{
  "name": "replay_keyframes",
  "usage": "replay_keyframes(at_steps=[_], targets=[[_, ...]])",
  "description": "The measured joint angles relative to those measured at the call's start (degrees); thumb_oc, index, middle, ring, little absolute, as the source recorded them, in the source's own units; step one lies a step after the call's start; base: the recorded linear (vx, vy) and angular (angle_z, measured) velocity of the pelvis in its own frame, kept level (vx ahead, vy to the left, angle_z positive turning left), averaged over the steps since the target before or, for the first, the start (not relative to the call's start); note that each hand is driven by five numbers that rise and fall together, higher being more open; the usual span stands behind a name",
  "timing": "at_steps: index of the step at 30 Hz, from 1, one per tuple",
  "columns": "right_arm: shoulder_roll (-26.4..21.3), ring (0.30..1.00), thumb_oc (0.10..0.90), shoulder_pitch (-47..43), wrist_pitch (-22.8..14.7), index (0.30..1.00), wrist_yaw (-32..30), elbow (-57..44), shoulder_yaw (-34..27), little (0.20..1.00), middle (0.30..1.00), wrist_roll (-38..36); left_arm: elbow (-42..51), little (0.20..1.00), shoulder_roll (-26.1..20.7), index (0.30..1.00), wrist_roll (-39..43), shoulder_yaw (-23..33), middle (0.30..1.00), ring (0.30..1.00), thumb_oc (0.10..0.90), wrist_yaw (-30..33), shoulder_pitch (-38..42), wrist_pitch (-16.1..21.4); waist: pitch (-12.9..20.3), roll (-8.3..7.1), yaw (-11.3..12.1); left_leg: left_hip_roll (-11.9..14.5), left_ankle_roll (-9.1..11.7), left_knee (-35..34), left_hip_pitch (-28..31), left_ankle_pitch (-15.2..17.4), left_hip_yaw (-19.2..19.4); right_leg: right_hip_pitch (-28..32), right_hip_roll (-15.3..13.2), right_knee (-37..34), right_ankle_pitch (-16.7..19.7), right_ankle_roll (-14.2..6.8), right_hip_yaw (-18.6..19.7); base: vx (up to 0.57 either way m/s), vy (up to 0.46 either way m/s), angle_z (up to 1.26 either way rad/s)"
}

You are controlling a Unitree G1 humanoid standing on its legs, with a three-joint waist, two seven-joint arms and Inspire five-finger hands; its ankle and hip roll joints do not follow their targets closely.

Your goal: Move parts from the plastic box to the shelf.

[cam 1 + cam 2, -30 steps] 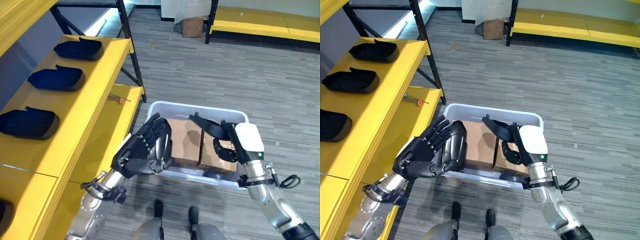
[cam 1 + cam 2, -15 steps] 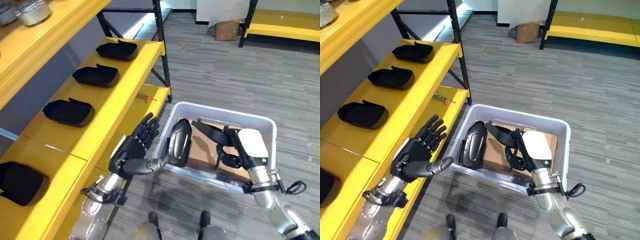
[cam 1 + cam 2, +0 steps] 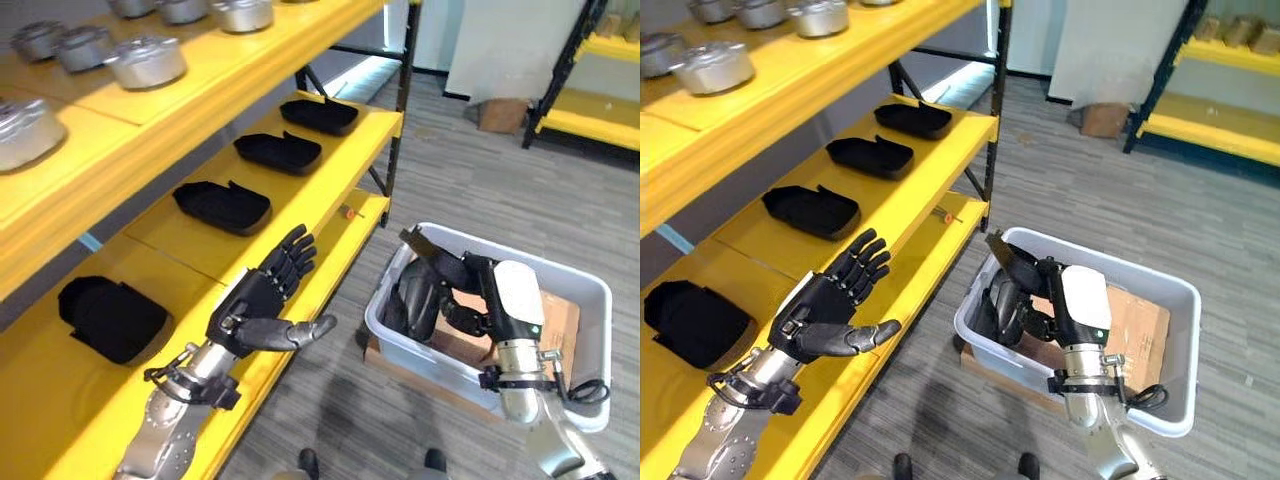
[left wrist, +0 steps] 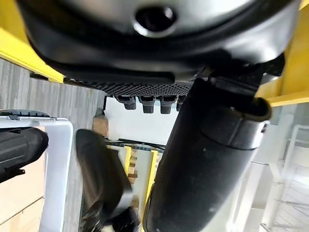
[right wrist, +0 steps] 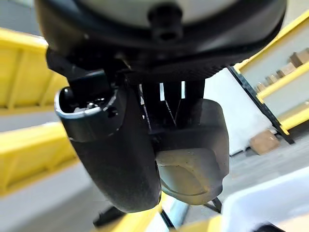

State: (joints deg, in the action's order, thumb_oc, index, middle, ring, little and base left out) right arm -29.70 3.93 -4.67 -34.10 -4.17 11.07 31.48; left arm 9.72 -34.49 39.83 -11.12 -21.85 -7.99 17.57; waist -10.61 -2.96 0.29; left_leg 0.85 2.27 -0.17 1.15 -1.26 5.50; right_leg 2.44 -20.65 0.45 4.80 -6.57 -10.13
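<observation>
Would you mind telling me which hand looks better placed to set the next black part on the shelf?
Probably the right hand: it is curled on a black part over the plastic box. The left hand hovers open by the shelf, holding nothing.

Head stereo pair plus two wrist cams.
Both eyes look down from the head, sharing the yellow shelf [image 3: 330, 150] and plastic box [image 3: 1180, 300]. Wrist cams sit tight against the left hand [image 4: 212, 159] and right hand [image 5: 116, 145], looking along the fingers.
</observation>
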Motion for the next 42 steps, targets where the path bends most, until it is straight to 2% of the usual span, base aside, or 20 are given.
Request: replay_keyframes(at_steps=[6, 9, 10, 15, 18, 22, 25, 26, 27, 28, 30, 31, 32, 33, 34, 35, 36, 37, 39, 42], targets=[[0.0, 0.3, 0.4, -0.3, 1.3, 0.3, -1.5, -3.6, -0.1, 0.3, 0.3, 0.0, 1.6, 1.0, -1.1, 1.0, -4.0, -1.6, 1.0, 1.0, 0.9, -1.0, -1.1, 0.0, 0.2, -0.24, -0.4, 1.1, 0.2, 0.4, -1.2, 0.0, 2.4, -2.2, 0.5, 0.0, 3.4, -2.0, -3.0, -0.08, 0.119, -0.16], [-2.3, 0.3, 0.4, 2.4, 1.3, 0.3, -3.9, -4.1, -0.2, 0.3, 0.3, -0.1, 1.8, 1.0, -0.6, 1.0, -4.1, -3.9, 1.0, 1.0, 0.9, -1.8, 1.9, -1.2, 0.5, 1.43, -4.7, 3.5, -0.3, -1.1, -2.1, -2.6, -3.7, -3.6, 6.8, 7.0, -5.1, -2.7, 3.7, -0.09, 0.02, 0.73], [-3.4, 0.3, 0.4, 2.4, 1.2, 0.3, -4.1, -4.3, -0.3, 0.3, 0.3, -0.1, 2.9, 1.0, -0.4, 1.0, -4.0, -4.1, 1.0, 1.0, 0.9, -2.3, 2.9, -1.2, 0.7, 1.0, -4.3, 4.1, 0.9, -3.0, -2.8, -5.1, -4.4, -4.2, 12.1, 7.1, -8.2, -0.7, 6.9, -0.1, -0.007, 0.89], [-7.4, 0.3, 0.4, 2.4, 1.2, 0.3, -6.4, -4.5, -1.2, 0.3, 0.3, -0.2, 3.2, 1.0, 0.3, 1.0, -2.7, -9.5, 1.0, 1.0, 0.9, -2.5, 5.5, -1.5, 0.5, 5.8, -6.5, 4.4, -2.2, -3.2, -6.2, -8.9, -9.1, -3.2, 17.1, 6.3, -10.9, 1.1, 13.0, -0.13, -0.07, 0.69], [-8.1, 0.3, 0.4, 2.3, 0.6, 0.3, -6.4, -4.5, -1.1, 0.3, 0.3, -0.2, 4.2, 1.0, 1.2, 1.0, -1.8, -9.9, 1.0, 1.0, 0.9, -2.2, 4.9, -1.6, 0.6, 7.44, -4.7, 5.6, -1.2, -3.1, -6.3, -5.4, -9.0, -4.0, 18.4, 7.3, -11.2, 2.2, 12.7, -0.03, -0.129, 0.1], [-8.4, 0.3, 0.4, 2.3, -1.3, 0.3, -6.4, -4.6, -1.1, 0.3, 0.3, -0.2, 4.8, 1.0, 2.2, 1.0, -1.9, -9.9, 1.0, 1.0, 0.9, -1.2, 4.0, -1.7, 0.3, 7.28, -4.5, 5.2, 0.2, -2.2, -6.3, -2.9, -10.8, -3.7, 18.5, 6.9, -11.0, 2.9, 12.7, -0.03, -0.116, -0.04], [-9.3, 0.3, 0.4, 3.4, -2.1, 0.3, -6.7, -4.7, -1.7, 0.3, 0.3, -0.3, 4.7, 1.0, 2.1, 1.0, -2.0, -8.9, 1.0, 1.0, 0.9, -0.9, 1.1, -1.7, 0.5, 8.81, -5.1, 4.0, 0.7, -0.9, -8.1, -8.2, -11.8, -2.8, 18.4, 5.9, -10.7, 2.0, 12.0, -0.19, -0.049, 0.39], [-9.0, 0.3, 0.4, 4.5, -1.4, 0.3, -7.8, -4.6, -2.4, 0.3, 0.3, -0.1, 3.4, 1.0, 2.2, 1.0, -2.0, -9.5, 1.0, 1.0, 0.9, -1.6, 3.0, -1.9, 0.4, 8.98, -6.2, 1.5, 0.3, -0.2, -11.3, -12.5, -9.5, -1.8, 17.8, 5.2, -10.7, 2.4, 10.1, -0.18, 0.071, 2.49], [-9.4, 0.3, 0.4, 5.4, 0.4, 0.3, -9.2, -4.6, -2.9, 0.3, 0.3, -0.3, 2.7, 1.0, 2.2, 1.0, -1.9, -10.3, 1.0, 1.0, 0.9, -2.2, 5.9, -2.5, -0.2, 9.21, -8.6, -1.0, 4.4, -4.2, -11.9, -20.7, -6.1, 0.2, 17.6, 3.0, -11.6, 4.6, 7.3, -0.12, 0.118, 2.71], [-10.2, 0.3, 0.4, 3.9, 1.1, 0.3, -8.8, -4.4, -2.3, 0.3, 0.3, -0.1, 5.1, 1.0, -0.1, 1.0, -1.9, -11.0, 1.0, 1.0, 0.9, -2.6, 5.7, -2.1, -1.5, 9.67, -3.7, 2.3, 0.3, -0.8, -10.7, -7.3, 6.0, 0.8, 16.7, 2.3, -10.2, 6.1, 5.0, -0.14, 0.263, 2.06], [-10.0, 0.3, 0.4, 1.0, -0.7, 0.3, -8.9, -4.6, -2.1, 0.3, 0.3, 0.0, 5.5, 1.0, -3.1, 1.0, -1.7, -13.6, 1.0, 1.0, 0.9, -2.4, 7.3, -2.2, -2.4, 6.0, -4.8, 5.2, 1.3, 2.9, -3.9, -3.2, 7.0, 1.3, 10.9, 2.7, -9.6, 5.3, 5.4, -0.15, 0.39, 0.72], [-10.0, 0.3, 0.4, 0.1, -0.7, 0.3, -9.8, -4.5, -3.5, 0.3, 0.3, -0.1, 4.9, 1.0, -2.0, 1.0, -1.7, -15.6, 1.0, 1.0, 0.9, -2.6, 10.1, -2.2, -3.3, 5.0, -7.4, 10.5, 3.2, 4.3, -1.0, -4.1, 7.5, 0.1, 8.9, 6.3, -9.8, 5.5, 5.7, -0.12, 0.373, 0.71], [-11.1, 0.3, 0.4, -1.8, -1.1, 0.3, -11.1, -4.6, -4.7, 0.3, 0.3, -0.1, 4.8, 1.0, -0.5, 1.0, -1.8, -16.2, 1.0, 1.0, 0.9, -2.6, 13.7, -2.2, -6.1, 3.98, -9.0, 13.7, -1.9, 4.1, 2.3, -16.1, 8.3, -9.9, 6.8, 25.2, -12.0, 8.2, 6.6, -0.12, 0.552, 0.38], [-13.6, 0.3, 0.4, -4.3, -2.4, 0.3, -11.6, -3.6, -4.9, 0.3, 0.3, 0.1, 4.3, 1.0, 1.8, 1.0, -1.9, -15.5, 1.0, 1.0, 0.9, -2.5, 15.0, -1.4, -6.9, 5.36, -9.4, 17.0, 1.9, 4.3, 3.5, -24.7, 6.2, -16.5, 8.7, 26.7, -14.5, 8.6, 6.8, -0.1, 0.608, 0.12], [-12.4, 0.3, 0.4, -3.7, -3.0, 0.3, -12.1, -3.6, -5.7, 0.3, 0.3, -0.1, 3.3, 1.0, 1.4, 1.0, -2.3, -15.6, 1.0, 1.0, 0.9, -2.5, 16.6, -1.2, -7.0, 2.66, -10.5, 15.5, 5.2, 5.0, 4.4, -18.3, 5.7, -12.6, 7.9, 14.8, -9.1, 3.9, 7.0, -0.07, 0.558, 0.06], [-12.4, 0.3, 0.4, -3.8, -3.7, 0.3, -12.3, -1.8, -7.6, 0.3, 0.3, -0.2, 0.1, 1.0, 3.9, 1.0, -2.4, -15.6, 1.0, 1.0, 0.9, -1.4, 17.5, -1.3, -7.4, 5.03, -11.0, 17.3, 5.9, 4.2, 5.7, -9.7, 6.9, -11.1, 8.9, 14.1, -7.5, 3.0, 6.4, -0.02, 0.444, 0.24], [-11.9, 0.3, 0.4, -3.6, -3.6, 0.3, -13.0, -1.9, -8.8, 0.3, 0.3, -0.4, 0.2, 1.0, 2.3, 1.0, -2.4, -15.1, 1.0, 1.0, 0.9, -0.4, 17.4, -1.2, -7.4, 5.04, -11.2, 15.6, 4.4, 1.8, 6.0, -5.8, 7.6, -11.2, 7.5, 13.8, -7.6, 2.1, 7.3, -0.01, 0.481, 0.03], [-12.1, 0.3, 0.4, -3.7, -3.7, 0.3, -12.9, -1.9, -9.4, 0.3, 0.3, -0.2, 0.3, 1.0, 1.4, 1.0, -2.5, -14.8, 1.0, 1.0, 0.9, 0.0, 17.1, -1.2, -7.4, 5.96, -11.2, 13.9, 3.8, -1.3, 6.5, -7.3, 7.1, -11.2, 6.7, 13.3, -6.7, 0.6, 7.3, -0.01, 0.538, -0.03], [-10.0, 0.3, 0.4, -3.2, -3.9, 0.3, -13.0, -2.0, -10.6, 0.3, 0.3, -0.1, 0.0, 1.0, 1.0, 1.0, -2.5, -13.5, 1.0, 1.0, 0.9, 0.4, 15.8, -1.4, -7.5, 7.03, -11.6, 11.3, 6.5, -0.2, 7.0, -4.6, 9.8, -8.3, 4.1, 11.0, -4.7, -1.5, 6.1, -0.01, 0.333, 0.32], [-8.3, 0.3, 0.4, -1.3, -5.0, 0.3, -12.2, -2.6, -7.3, 0.3, 0.3, 0.4, 1.9, 1.0, 0.1, 1.0, -2.4, -11.3, 1.0, 1.0, 0.9, 1.5, 10.6, -1.3, -6.3, 8.1, -8.6, 7.0, 4.7, -1.4, 8.9, -2.6, 9.3, -4.0, 2.0, 6.6, -0.5, 0.1, 3.5, -0.01, 0.435, 0.36]])
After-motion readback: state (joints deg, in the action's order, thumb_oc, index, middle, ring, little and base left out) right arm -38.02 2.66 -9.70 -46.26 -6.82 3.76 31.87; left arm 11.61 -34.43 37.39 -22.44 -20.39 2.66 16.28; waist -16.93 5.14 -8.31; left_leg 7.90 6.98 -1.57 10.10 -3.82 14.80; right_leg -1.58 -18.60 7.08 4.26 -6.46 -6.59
